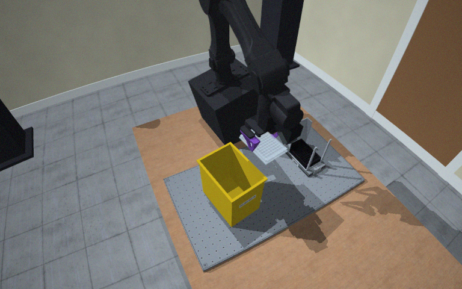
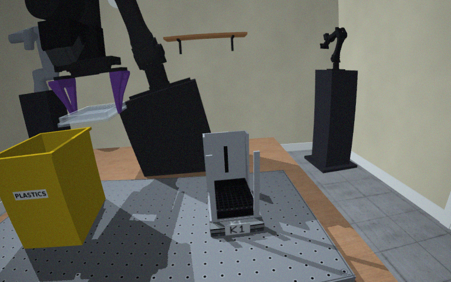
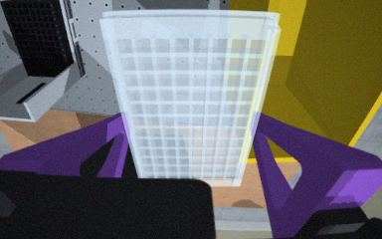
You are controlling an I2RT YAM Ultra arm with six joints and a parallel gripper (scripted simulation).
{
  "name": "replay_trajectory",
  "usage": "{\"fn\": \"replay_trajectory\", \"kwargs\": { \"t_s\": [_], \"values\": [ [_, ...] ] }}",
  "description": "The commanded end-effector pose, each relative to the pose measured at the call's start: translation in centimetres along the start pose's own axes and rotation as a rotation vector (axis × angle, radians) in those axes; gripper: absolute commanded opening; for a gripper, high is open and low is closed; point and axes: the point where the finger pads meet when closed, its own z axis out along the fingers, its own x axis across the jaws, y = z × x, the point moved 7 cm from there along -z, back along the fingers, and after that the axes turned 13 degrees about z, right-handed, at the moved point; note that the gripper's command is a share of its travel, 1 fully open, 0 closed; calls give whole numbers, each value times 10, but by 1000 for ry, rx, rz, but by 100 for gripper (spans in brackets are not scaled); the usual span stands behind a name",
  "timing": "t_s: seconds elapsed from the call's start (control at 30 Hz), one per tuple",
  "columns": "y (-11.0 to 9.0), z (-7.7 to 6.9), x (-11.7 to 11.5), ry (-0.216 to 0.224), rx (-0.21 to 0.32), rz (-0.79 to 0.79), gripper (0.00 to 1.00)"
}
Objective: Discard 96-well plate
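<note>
My gripper (image 2: 91,107) is clamped on the clear 96-well plate (image 2: 89,114) — my two purple fingers press against its long sides, standing wide because the plate is wide. The plate hangs in the air, roughly level with a slight tilt, its free end pointing away from my wrist.

Position in the exterior view: the plate is up at the left, above the level of the yellow bin W1 (image 2: 71,185) and just over the bin's far rim. In the top view the plate (image 1: 269,147) lies between the bin (image 1: 246,200) and the stack rack K1 (image 1: 314,167), close to the bin's far right corner. In the wrist view the bin's yellow wall (image 3: 323,75) fills the right side behind the plate, and the rack (image 3: 37,100) sits at the upper left — so the plate's right long side is next to the bin's edge, but I cannot tell whether its middle is over the mouth.

The bin stands upright on the perforated grey board (image 2: 286,245), its label reading PLASTICS (image 2: 30,194) on the near face.

The rack, labelled K1 (image 2: 239,229), stands upright to the right of the bin, well apart from it. The black lower plate (image 2: 234,197) lies flat in the rack's base, between the back panel and the thin right-hand post.
</note>
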Motion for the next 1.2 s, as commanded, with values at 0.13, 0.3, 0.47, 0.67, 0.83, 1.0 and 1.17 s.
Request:
{"fn": "replay_trajectory", "kwargs": {
  "t_s": [0.13, 0.3, 0.47, 0.67, 0.83, 1.0, 1.17],
  "values": [
    [9, -10, -19, 2, -35, -22, 0],
    [12, -10, -35, 2, -35, -22, 0],
    [15, -10, -48, 1, -35, -22, 0],
    [18, -10, -65, 1, -35, -22, 0],
    [22, -11, -81, 0, -35, -22, 0],
    [25, -11, -97, 0, -35, -22, 0],
    [27, -11, -108, -1, -35, -22, 0]
  ]
}}
